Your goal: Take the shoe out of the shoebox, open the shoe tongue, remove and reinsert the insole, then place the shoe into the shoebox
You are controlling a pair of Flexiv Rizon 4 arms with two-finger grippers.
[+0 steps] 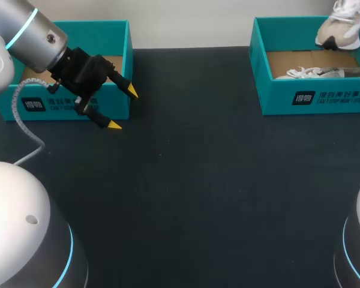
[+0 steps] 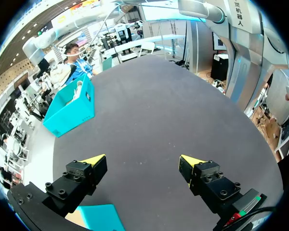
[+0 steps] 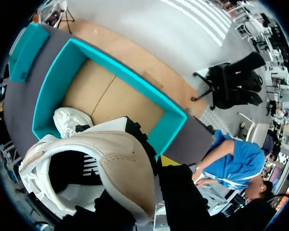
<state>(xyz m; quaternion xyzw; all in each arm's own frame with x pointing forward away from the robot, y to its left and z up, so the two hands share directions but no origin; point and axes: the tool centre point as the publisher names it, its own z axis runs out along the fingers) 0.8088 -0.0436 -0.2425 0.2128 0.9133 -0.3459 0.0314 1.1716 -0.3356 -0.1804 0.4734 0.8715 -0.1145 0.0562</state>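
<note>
**Right hand** (image 3: 158, 167): one yellow tip shows beside the beige upper and the other is hidden behind it. It is judged closed on the shoe (image 3: 118, 166), which hangs above the shoebox (image 3: 135, 80) with its opening turned toward the wrist. A second shoe (image 3: 70, 120) lies on the cardboard floor below.

**Left hand** (image 1: 123, 108): wide and holding nothing, over the dark surface (image 1: 198, 180) just in front of the other box (image 1: 96, 36), well apart from the shoe.

**Step in hand, as judged:** lifting out. Raise the shoe straight until sole and laces are free of the wall and of the lower shoe. Then carry it to mid-surface and set it sole-down, where the left hand can reach the tongue.
</note>
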